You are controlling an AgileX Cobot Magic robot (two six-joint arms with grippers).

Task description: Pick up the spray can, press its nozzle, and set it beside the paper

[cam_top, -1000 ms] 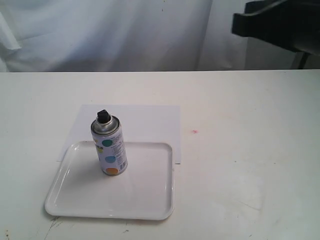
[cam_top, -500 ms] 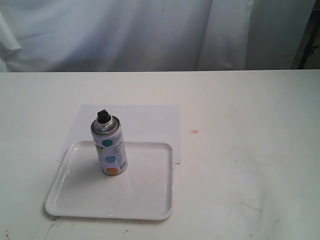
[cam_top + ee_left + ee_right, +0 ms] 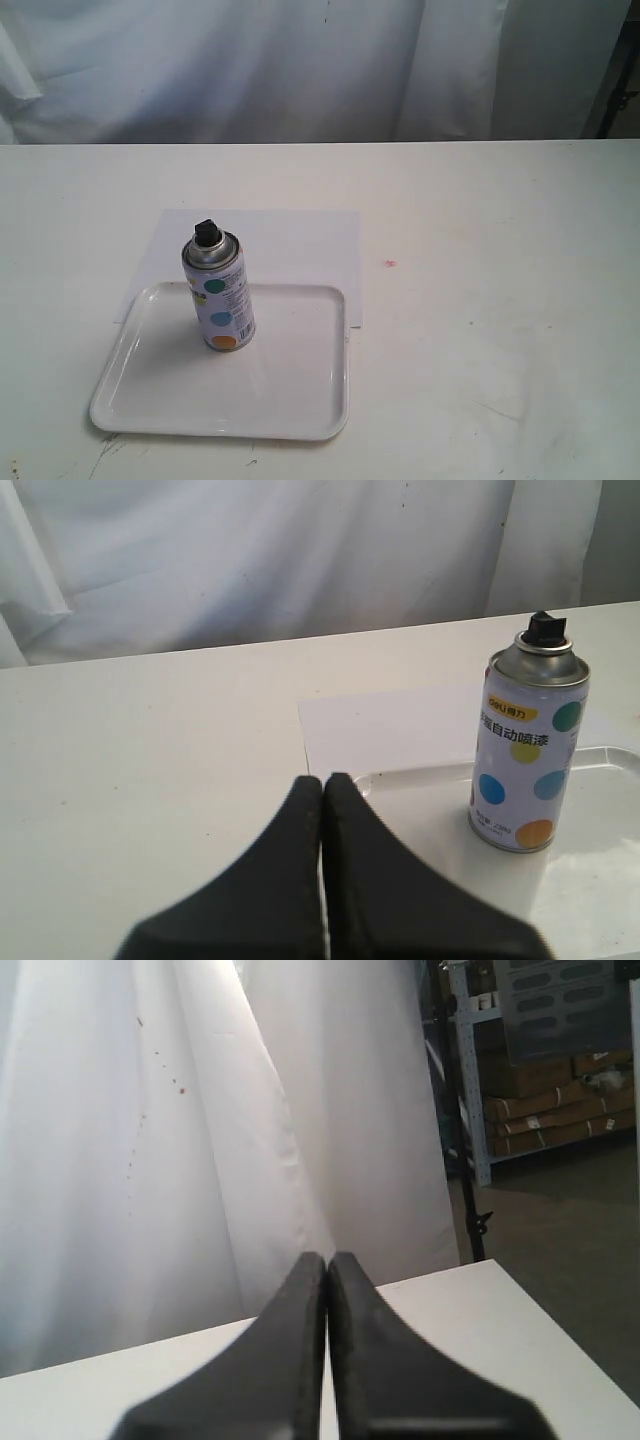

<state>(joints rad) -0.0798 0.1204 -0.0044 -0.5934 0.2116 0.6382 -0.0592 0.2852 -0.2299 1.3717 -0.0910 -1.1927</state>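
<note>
Though scuffed, the table [image 3: 480,300] holds the paper [image 3: 290,245] before white curtains [image 3: 250,70].

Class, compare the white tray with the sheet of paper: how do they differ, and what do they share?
The tray is glossy with a raised rim; the paper is matte and flat. The tray carries the upright spray can; the paper does not. The tray lies partly on the paper. Both are white rectangles.
</note>
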